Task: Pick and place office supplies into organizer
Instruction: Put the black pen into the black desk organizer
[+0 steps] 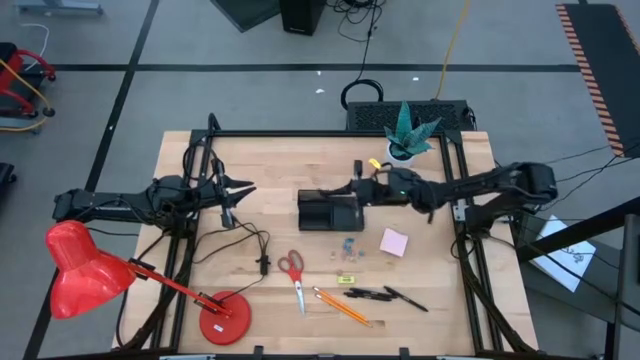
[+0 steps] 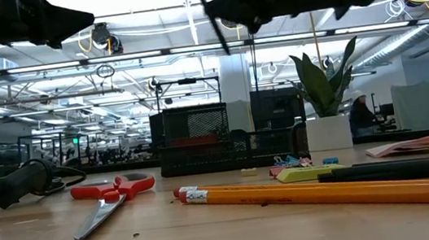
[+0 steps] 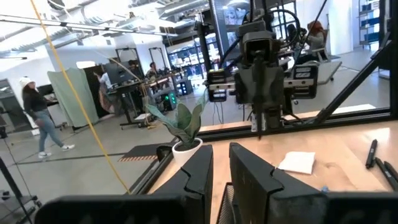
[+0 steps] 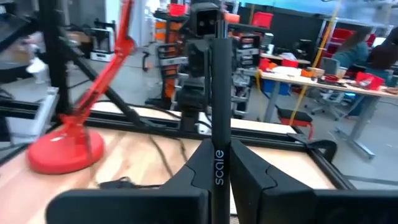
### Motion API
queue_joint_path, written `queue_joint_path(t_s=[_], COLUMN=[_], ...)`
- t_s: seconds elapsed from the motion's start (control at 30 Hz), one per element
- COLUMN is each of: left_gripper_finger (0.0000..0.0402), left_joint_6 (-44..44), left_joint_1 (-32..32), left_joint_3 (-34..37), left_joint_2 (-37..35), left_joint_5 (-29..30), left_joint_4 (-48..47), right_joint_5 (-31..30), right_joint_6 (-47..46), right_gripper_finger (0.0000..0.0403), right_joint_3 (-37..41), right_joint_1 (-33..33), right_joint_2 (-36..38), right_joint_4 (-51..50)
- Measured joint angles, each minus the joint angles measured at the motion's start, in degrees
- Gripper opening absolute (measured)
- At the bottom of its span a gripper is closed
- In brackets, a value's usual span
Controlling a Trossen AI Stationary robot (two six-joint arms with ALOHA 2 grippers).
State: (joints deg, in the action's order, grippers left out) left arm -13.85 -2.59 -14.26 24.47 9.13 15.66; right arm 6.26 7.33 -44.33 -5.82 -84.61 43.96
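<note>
The right gripper (image 1: pixel 358 187) hung above the small black rectangular mesh organizer (image 1: pixel 330 212), approx. mid-table, its two dark fingers (image 4: pixel 245 171) clamped on a slim black pen (image 4: pixel 218 93). In the right wrist view the pen stood upright between the pads, white lettering "scale" readable along its barrel. In the low view the pen (image 2: pixel 208 14) slanted down from the gripper, tip above the organizer (image 2: pixel 229 139), not touching it. The organizer's contents were hard to read; possibly something reddish sat in the taller compartment.

The left gripper (image 1: pixel 240 190) waited at 9 o'clock of the organizer, well apart, fingers (image 3: pixel 199 171) near-closed w/ a thin gap, nothing between them.

Other supplies on the light wooden table (image 1: pixel 440 300):
- pink square sticky-note pad (image 1: pixel 394 241), 4 o'clock of the organizer
- tiny blue clips (image 1: pixel 348 245), 6 o'clock, near
- small yellow piece (image 1: pixel 346 279), further toward 6
- red-handled scissors (image 1: pixel 293 272), 7 o'clock
- two orange pencils (image 1: pixel 340 306), 6 o'clock, near table edge
- more black pens (image 1: pixel 385 295), 5 o'clock

The red desk lamp (image 1: pixel 85 270) stood at 8 o'clock. The green plant in a white pot (image 1: pixel 405 138) stood at 1 o'clock.
</note>
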Motion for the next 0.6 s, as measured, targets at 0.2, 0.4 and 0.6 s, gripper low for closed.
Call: queue_joint_path(t_s=[0.2, 0.4, 0.6], left_gripper_finger=[0.0063, 0.0063, 0.0063], left_joint_6=[0.0, 0.0, 0.1], left_joint_1=[0.0, 0.0, 0.0], left_joint_3=[0.0, 0.0, 0.0], left_joint_2=[0.0, 0.0, 0.0], left_joint_5=[0.0, 0.0, 0.0], left_joint_4=[-0.2, -0.5, -0.5], right_joint_5=[0.0, 0.0, -0.2], right_joint_6=[1.1, -0.3, 0.3], right_gripper_finger=[0.0024, 0.0024, 0.0024], right_joint_3=[-5.4, -8.2, -10.5], right_joint_1=[-1.8, -2.5, -2.6], right_joint_2=[-7.4, -13.4, -17.9], right_joint_4=[0.1, 0.7, 0.8])
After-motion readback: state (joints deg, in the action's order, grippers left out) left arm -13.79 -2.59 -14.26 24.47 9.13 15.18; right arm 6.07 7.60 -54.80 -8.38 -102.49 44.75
